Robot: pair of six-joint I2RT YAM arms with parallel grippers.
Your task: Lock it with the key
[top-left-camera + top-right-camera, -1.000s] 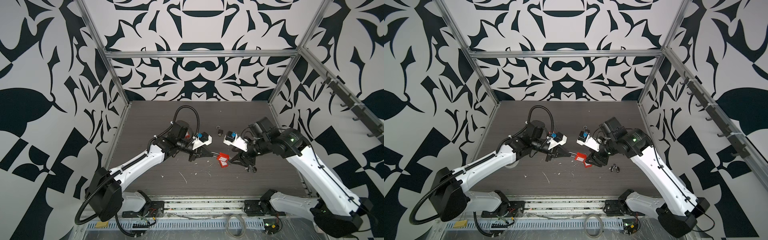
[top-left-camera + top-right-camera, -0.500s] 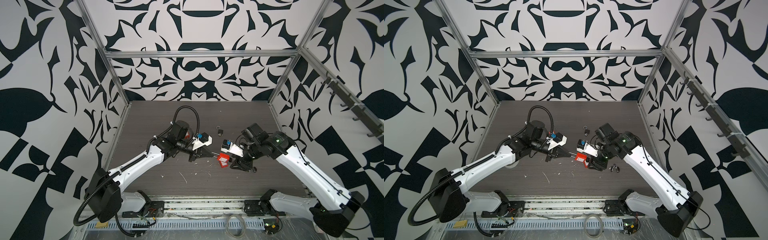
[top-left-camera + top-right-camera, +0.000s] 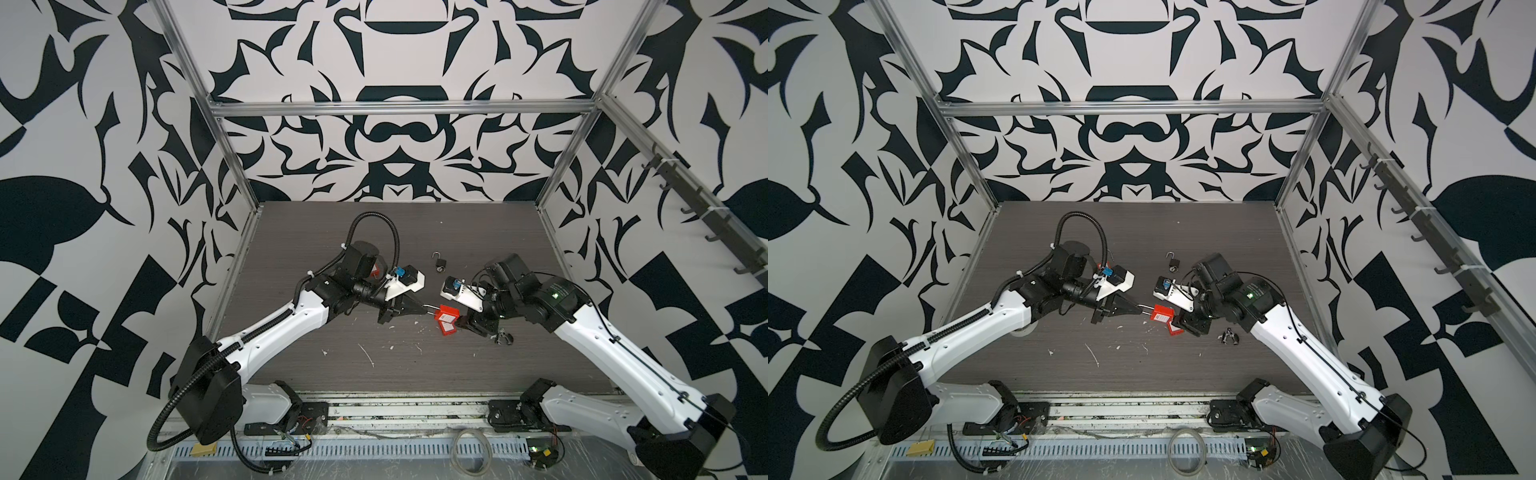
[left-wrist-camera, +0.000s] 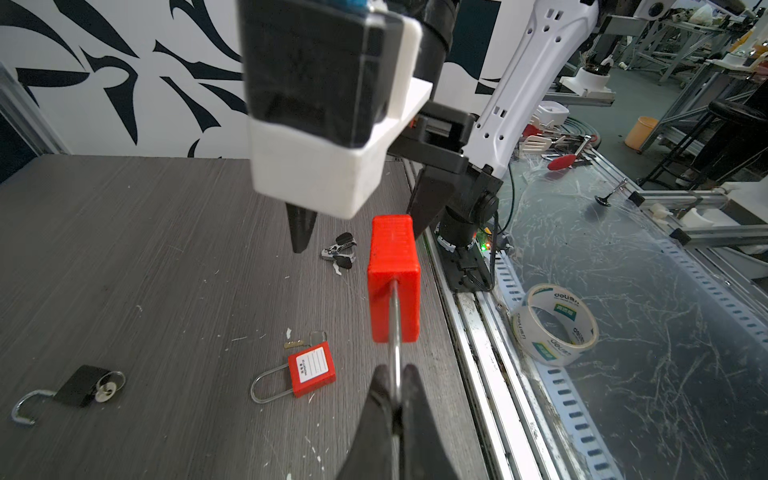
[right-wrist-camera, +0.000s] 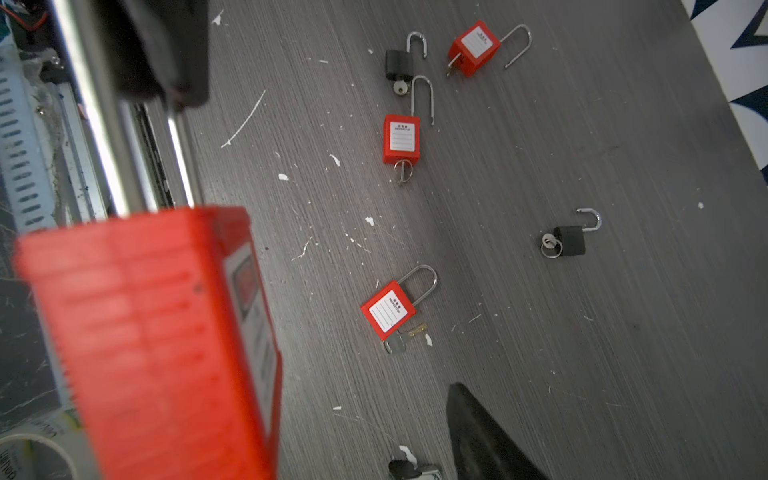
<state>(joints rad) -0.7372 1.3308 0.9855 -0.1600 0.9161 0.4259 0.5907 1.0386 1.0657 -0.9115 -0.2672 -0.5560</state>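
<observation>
My left gripper [image 4: 395, 382] is shut on the steel shackle of a red padlock [image 4: 392, 282] and holds it level above the table [image 3: 374, 374]. Both top views show this padlock [image 3: 448, 311] [image 3: 1163, 313] between the two arms. My right gripper [image 3: 468, 323] is open at the lock's far end. In the left wrist view its fingers [image 4: 300, 232] stand either side of the body, one well clear of it. The right wrist view shows the lock [image 5: 158, 332] up close beside one finger [image 5: 482, 436]. A loose brass key [image 5: 417, 331] lies beside a second red padlock [image 5: 388, 309] on the table.
Two more red padlocks [image 5: 401, 139] [image 5: 473, 48] and two black padlocks [image 5: 569, 240] [image 5: 399, 62] lie on the table with keys in them. A black staple remover [image 3: 503, 338] sits under my right arm. A tape roll [image 4: 555, 328] lies beyond the table's front rail.
My right gripper has come down and in toward the held red padlock, so its fingers now flank the lock's body. The left arm and the lock have stayed still.
</observation>
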